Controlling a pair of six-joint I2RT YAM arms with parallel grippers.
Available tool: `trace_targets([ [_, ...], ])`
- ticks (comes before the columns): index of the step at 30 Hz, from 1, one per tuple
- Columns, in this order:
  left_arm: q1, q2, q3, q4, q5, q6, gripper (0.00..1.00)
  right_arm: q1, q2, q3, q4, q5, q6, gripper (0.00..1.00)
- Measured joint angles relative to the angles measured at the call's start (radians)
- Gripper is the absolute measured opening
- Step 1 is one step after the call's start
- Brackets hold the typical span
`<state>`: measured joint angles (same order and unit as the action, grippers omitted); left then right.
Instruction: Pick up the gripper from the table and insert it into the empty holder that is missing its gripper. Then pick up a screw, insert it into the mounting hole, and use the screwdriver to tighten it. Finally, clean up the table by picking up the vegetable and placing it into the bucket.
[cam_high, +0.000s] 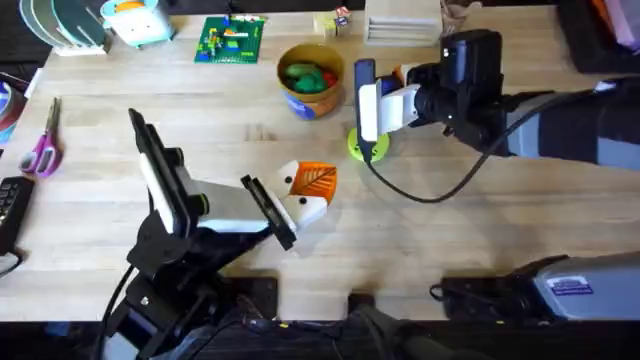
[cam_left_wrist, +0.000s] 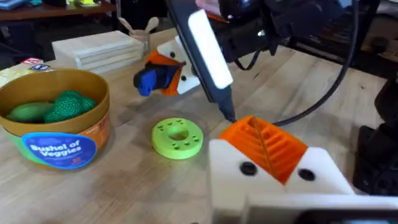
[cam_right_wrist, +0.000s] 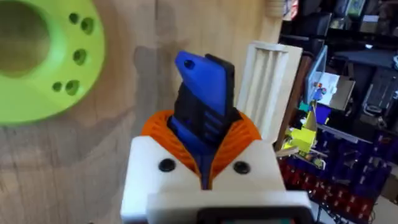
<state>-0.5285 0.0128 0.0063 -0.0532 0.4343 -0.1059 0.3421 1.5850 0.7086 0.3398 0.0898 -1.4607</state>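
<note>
- Pale butcher-block table (cam_high: 480, 240) runs under both arms, with scissors (cam_high: 44, 140) near its left edge and a green brick plate (cam_high: 231, 40) at the far side.
- Right claw (cam_high: 385, 95) is clamped on the blue screwdriver (cam_high: 366, 105); its wrist view has the blue body (cam_right_wrist: 202, 106) wedged between the orange ribbed pads (cam_right_wrist: 239, 134).
- The screwdriver sticks out from that claw, off to the side of the lime-green disc (cam_high: 367, 146).
- Seen from the left wrist, a black-and-white part of the right arm slants down and its thin tip sits between the green disc (cam_left_wrist: 178, 137) and the left claw's orange pad (cam_left_wrist: 267, 146).
- Left claw (cam_high: 305, 195) rests low over the table, just toward the robot's base and left of the right claw; its white fingers carry an orange ribbed pad (cam_high: 315, 179).
- Whether the left claw's fingers are spread or closed cannot be told.
- The yellow bucket (cam_high: 309, 82) stands just left of the right claw, beyond the green disc.
- Green vegetables (cam_high: 305, 76) lie inside the bucket; the left wrist view shows the bucket's blue label (cam_left_wrist: 55, 151) and the greens (cam_left_wrist: 68, 104) in it.
- A stack of pale wooden blocks (cam_high: 403, 22) sits beyond the right claw at the far edge.
</note>
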Motion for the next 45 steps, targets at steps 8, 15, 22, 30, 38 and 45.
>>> trace_targets([
  [8,0.000,0.000,0.000,0.000,0.000,0.000,0.009,-0.058,0.096,0.002,0.011,-0.002,-0.068,0.024],
  [15,0.000,0.000,0.000,0.000,0.000,0.000,0.009,-0.073,0.101,0.023,-0.001,-0.001,-0.054,0.600],
  [22,0.000,0.000,0.000,0.000,0.000,0.000,0.009,-0.073,0.091,0.044,0.007,0.013,0.031,0.984],
  [30,0.000,0.000,0.000,0.000,0.000,0.000,0.009,-0.074,-0.042,0.035,-0.041,0.023,0.328,0.987],
  [38,0.000,0.000,0.000,0.000,0.000,0.000,0.009,-0.074,-0.406,0.035,-0.357,0.022,0.722,0.987],
  [45,0.000,0.000,0.000,0.000,0.000,0.000,0.009,-0.074,-0.690,0.035,-0.676,0.021,0.992,0.988],
])
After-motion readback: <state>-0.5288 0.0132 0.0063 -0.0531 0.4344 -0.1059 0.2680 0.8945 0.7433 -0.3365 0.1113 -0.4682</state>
